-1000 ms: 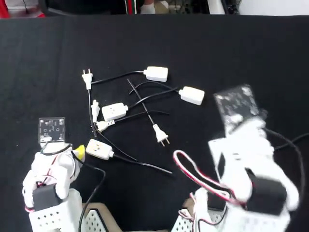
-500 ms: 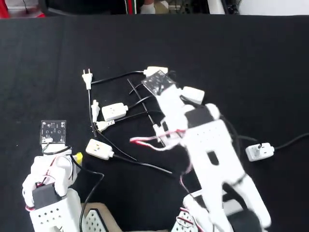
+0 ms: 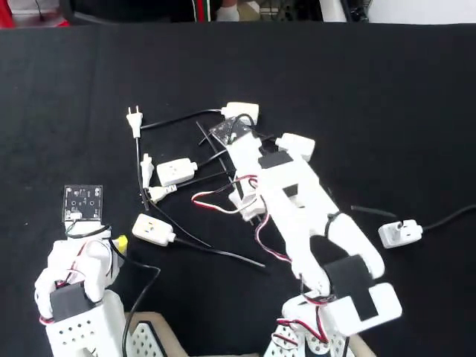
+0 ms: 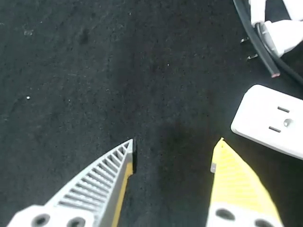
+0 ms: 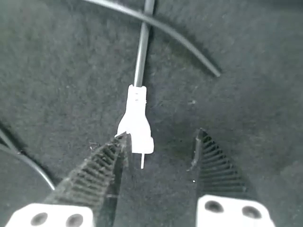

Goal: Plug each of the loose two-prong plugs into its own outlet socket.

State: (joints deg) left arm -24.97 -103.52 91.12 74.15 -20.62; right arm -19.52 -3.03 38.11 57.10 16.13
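Right claw (image 5: 162, 137): jaws apart, low over the black-covered table (image 3: 387, 89) near its middle. White two-prong plug (image 5: 136, 124) lies flat just beside one fingertip, prongs toward the claw. Black cords (image 5: 156, 23) cross beyond it. Left claw (image 4: 176, 142): jaws apart above bare cloth toward the near left corner, with a white outlet socket block (image 4: 274, 120) just beside its yellow finger.

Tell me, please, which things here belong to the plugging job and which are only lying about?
For the job: two-prong plug by the right hand; far-left plug; outlet socket near the left hand; middle outlet socket; far outlet socket.
Not for the job: black table cover; red thing beyond the table's far edge.
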